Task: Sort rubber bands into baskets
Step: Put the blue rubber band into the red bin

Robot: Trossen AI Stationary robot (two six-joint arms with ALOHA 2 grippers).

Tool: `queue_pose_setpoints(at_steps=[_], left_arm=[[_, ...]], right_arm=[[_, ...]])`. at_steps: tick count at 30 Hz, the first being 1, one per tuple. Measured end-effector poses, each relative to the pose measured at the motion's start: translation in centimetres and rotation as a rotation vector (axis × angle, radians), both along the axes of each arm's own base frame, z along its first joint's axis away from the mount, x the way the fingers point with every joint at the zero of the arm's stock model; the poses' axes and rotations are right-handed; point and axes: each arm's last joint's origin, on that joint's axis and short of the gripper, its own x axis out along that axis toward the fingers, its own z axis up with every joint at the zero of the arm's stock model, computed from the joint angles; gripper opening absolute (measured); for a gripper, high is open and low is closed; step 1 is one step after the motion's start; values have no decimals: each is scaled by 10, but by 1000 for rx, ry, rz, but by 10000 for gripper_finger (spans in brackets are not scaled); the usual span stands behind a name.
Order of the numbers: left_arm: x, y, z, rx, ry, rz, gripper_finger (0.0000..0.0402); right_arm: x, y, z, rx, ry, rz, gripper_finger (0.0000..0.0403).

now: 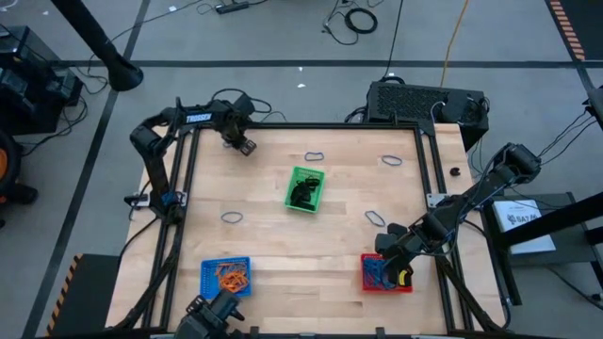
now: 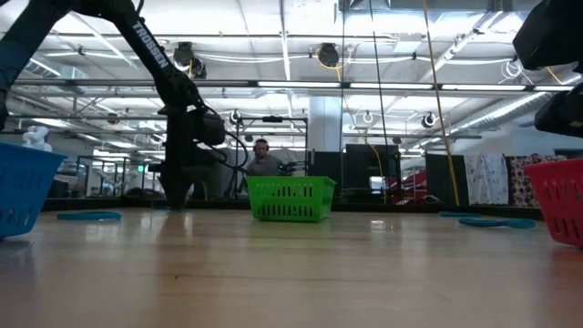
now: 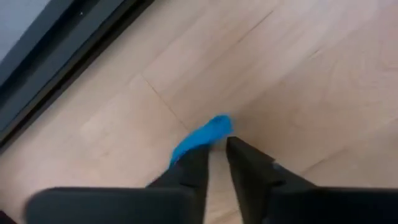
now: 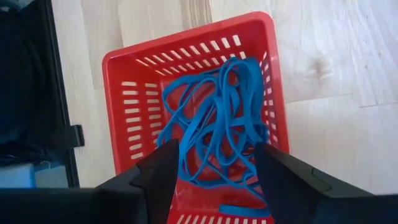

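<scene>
Right now: L gripper (image 3: 214, 152) at table's far-left corner, jaws narrow, closing on blue band (image 3: 200, 138), band half hidden. R gripper (image 4: 214, 163) wide open over red basket (image 4: 121, 74), nothing held.

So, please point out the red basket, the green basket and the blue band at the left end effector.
red basket (image 4: 124, 99): right wrist view, side wall.
green basket (image 2: 290, 199): low view, front wall.
blue band (image 3: 202, 137): left wrist view, middle.

"TROSSEN" was read in white letters along the left arm (image 1: 193, 119), well behind its fingers; in the low view part of the same word was seen running down that arm (image 2: 150, 44). No other lettering could be read
</scene>
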Motion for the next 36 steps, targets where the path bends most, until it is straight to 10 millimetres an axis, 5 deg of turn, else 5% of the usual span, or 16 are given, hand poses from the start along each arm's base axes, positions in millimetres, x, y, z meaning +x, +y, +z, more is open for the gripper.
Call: queue_pose_setpoints(at_steps=[4, 8, 13, 19, 28, 36], left_arm=[[0, 0, 1, -7, -10, -2, 11], [-1, -4, 11, 20, -9, -36, 4], [6, -14, 57, 109, -101, -71, 3], [5, -31, 90, 195, -138, -66, 4], [2, -31, 57, 194, 45, -41, 117], [23, -6, 23, 306, -46, -25, 223]], right_arm=[[0, 0, 0, 3, 2, 0, 203], [0, 0, 0, 2, 1, 3, 203], [0, 0, 0, 0, -2, 8, 203], [0, 0, 0, -2, -7, 6, 203], [4, 5, 4, 34, -72, 30, 203], [4, 5, 4, 16, -88, 73, 203]])
